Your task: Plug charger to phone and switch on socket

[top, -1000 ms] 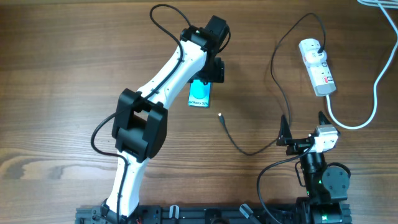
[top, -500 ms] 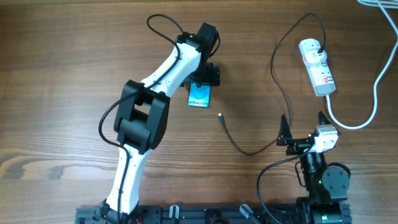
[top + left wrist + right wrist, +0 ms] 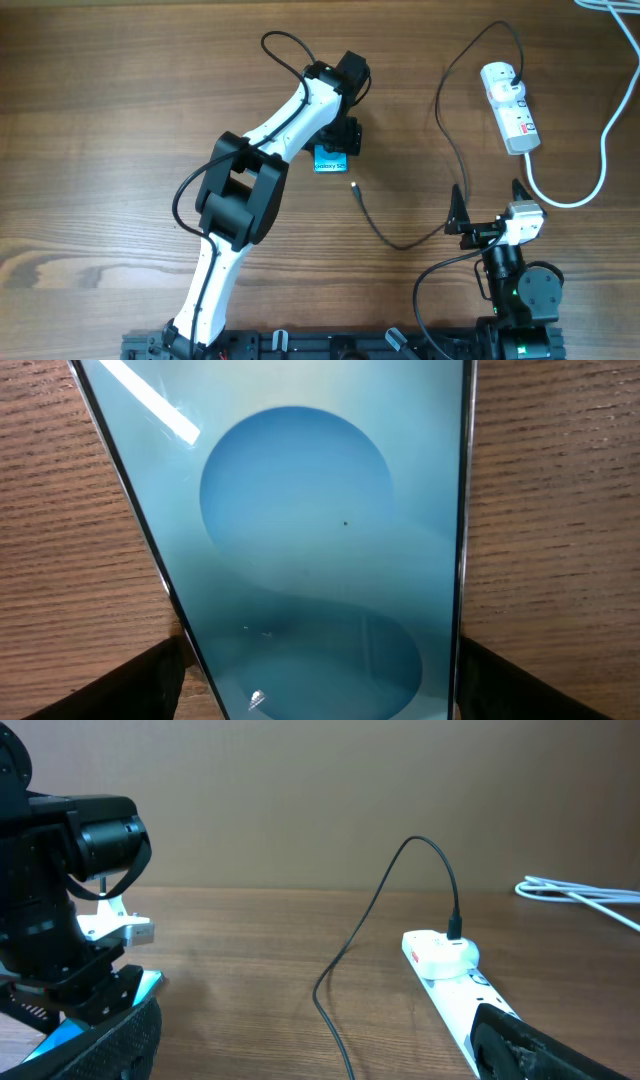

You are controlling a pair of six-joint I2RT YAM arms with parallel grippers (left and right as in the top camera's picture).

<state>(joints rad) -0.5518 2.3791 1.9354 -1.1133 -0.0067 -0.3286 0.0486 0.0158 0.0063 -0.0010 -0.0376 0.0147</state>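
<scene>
One teal-screened rectangular smartphone (image 3: 330, 160) is on the brown wooden table (image 3: 100, 100), not yet clamped, between the closing fingers of the left gripper (image 3: 337, 142). One thin black charger cable (image 3: 400, 244): its tip lies just right of the smartphone, unconnected, and its white plug is seated in the one white power strip (image 3: 512, 112). The right gripper (image 3: 488, 203) is spread wide, holding nothing.

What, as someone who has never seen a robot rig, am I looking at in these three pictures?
Two robot arms stand at a wooden table. The overhead picture looks down on everything; the other two come from cameras on the arms' wrists. The left gripper has its fingers on either side of the phone, closing but not yet gripping it. The right gripper is open and empty. Also on the table: the white socket strip, with the charger plugged in, its free tip lying near the phone, unconnected.
</scene>
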